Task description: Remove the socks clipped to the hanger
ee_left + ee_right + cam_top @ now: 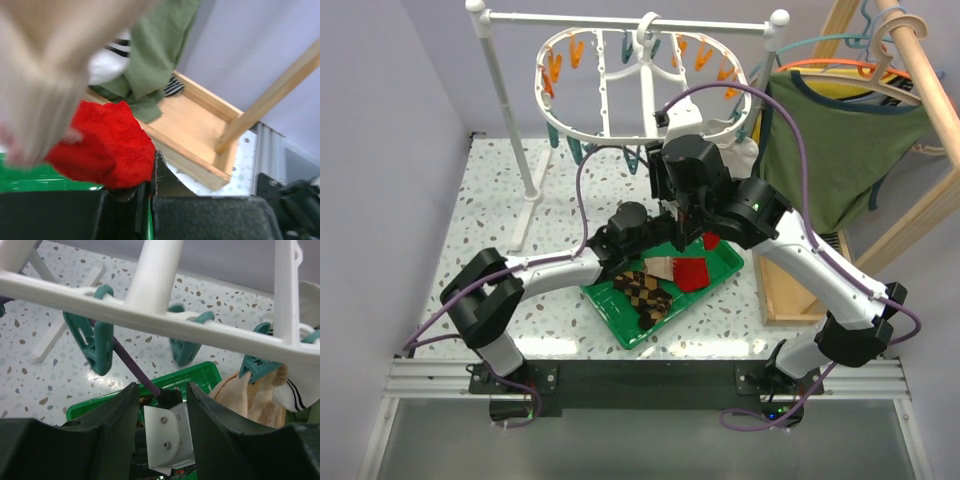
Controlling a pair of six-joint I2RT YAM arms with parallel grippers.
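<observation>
The white oval hanger (640,90) hangs from a rail, and its ribs cross the right wrist view (150,315). A tan sock (250,395) and a white striped sock (295,390) hang from teal pins at its right side. Checkered socks (645,295) lie in the green tray (620,320). My left gripper (147,182) is shut with the edge of the red sock (107,145) at its tips, high over the tray. My right gripper (162,390) is open and empty just under the hanger's near rim, above the left wrist.
An olive-green top (840,150) hangs on clothes hangers at the right over a wooden tray (200,125). The rail stand's white legs (525,190) stand at the back left. Teal and orange pins (97,347) dangle from the frame. A purple cable (132,367) crosses under the hanger.
</observation>
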